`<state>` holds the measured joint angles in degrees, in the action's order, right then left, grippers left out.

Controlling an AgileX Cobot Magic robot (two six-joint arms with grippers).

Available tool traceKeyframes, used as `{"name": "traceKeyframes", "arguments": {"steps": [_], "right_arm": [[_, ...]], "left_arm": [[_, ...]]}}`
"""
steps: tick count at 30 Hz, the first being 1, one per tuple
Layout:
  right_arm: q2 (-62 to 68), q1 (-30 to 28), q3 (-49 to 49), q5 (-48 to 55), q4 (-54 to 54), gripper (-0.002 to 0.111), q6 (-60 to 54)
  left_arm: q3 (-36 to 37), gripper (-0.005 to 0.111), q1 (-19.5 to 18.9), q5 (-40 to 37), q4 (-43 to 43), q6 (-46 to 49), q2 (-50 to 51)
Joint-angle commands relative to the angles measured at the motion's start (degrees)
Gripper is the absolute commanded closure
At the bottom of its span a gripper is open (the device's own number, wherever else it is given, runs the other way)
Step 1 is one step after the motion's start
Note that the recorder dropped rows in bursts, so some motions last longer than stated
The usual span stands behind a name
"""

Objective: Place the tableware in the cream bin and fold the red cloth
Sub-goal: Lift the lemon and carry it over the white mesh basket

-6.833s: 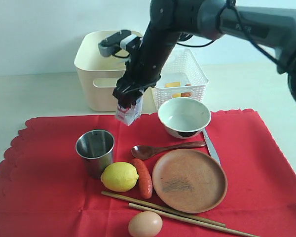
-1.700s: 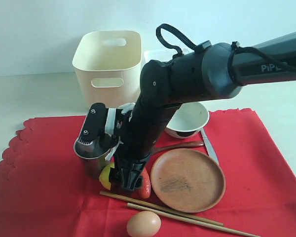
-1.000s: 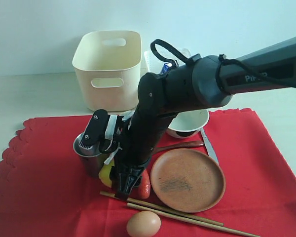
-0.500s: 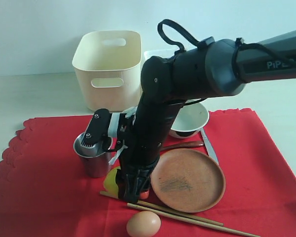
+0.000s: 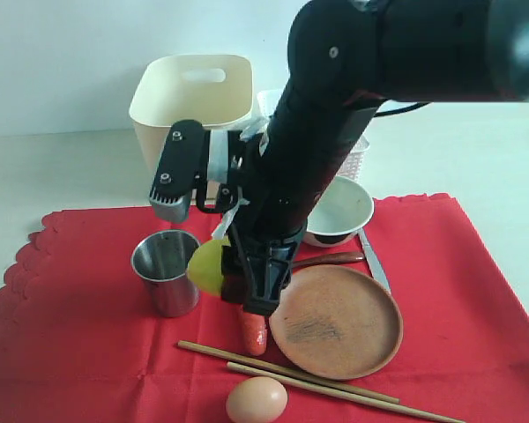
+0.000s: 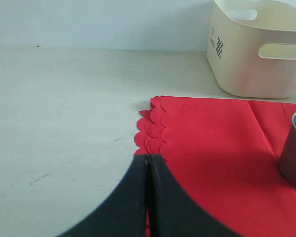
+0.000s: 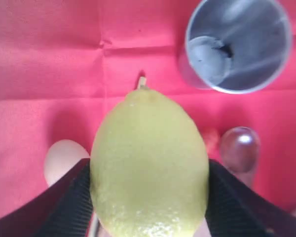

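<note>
My right gripper [image 5: 235, 275] is shut on a yellow lemon [image 5: 207, 264], held in the air above the red cloth [image 5: 79, 344]. In the right wrist view the lemon [image 7: 149, 163] fills the gap between the fingers [image 7: 69, 202]. On the cloth lie the steel cup [image 5: 166, 269], white bowl [image 5: 342, 210], brown plate [image 5: 337, 322], wooden spoon [image 5: 331, 258], knife [image 5: 376, 263] and chopsticks [image 5: 322, 381]. The cream bin [image 5: 189, 101] stands behind the cloth. My left gripper [image 6: 148, 160] is shut and empty, held well above the table, facing the cloth's scalloped corner [image 6: 153, 123]; the exterior view does not show it.
A sausage [image 5: 253, 331] lies beside the plate and an egg [image 5: 257, 401] sits at the cloth's front edge. The white lattice basket [image 5: 358, 161] is mostly hidden behind my right arm. Bare table [image 6: 64, 108] lies left of the cloth.
My right gripper has risen off the cloth with the lemon in it, clearing the cup and uncovering the sausage. The tableware has not moved.
</note>
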<state>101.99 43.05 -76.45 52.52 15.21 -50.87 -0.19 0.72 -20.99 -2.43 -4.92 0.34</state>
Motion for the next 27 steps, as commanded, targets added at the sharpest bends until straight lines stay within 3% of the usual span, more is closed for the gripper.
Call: {"name": "traceKeyframes", "arguments": {"steps": [1, 7, 17, 27], "right_arm": [[-4.59, 0.23, 0.09, -0.02, -3.05, 0.108, 0.16], [-7.49, -3.32, 0.09, -3.47, -3.31, 0.108, 1.79], [-7.33, -15.24, -0.30, -15.30, -3.08, 0.108, 7.74], [3.90, -24.47, -14.53, -14.97, -3.08, 0.108, 21.10]], "left_arm": [[0.19, 0.107, -0.18, 0.73, 0.17, 0.17, -0.34], [0.19, 0.107, -0.18, 0.73, 0.17, 0.17, -0.34], [0.19, 0.107, -0.18, 0.73, 0.17, 0.17, -0.34], [0.19, 0.107, -0.18, 0.73, 0.17, 0.17, -0.34]]}}
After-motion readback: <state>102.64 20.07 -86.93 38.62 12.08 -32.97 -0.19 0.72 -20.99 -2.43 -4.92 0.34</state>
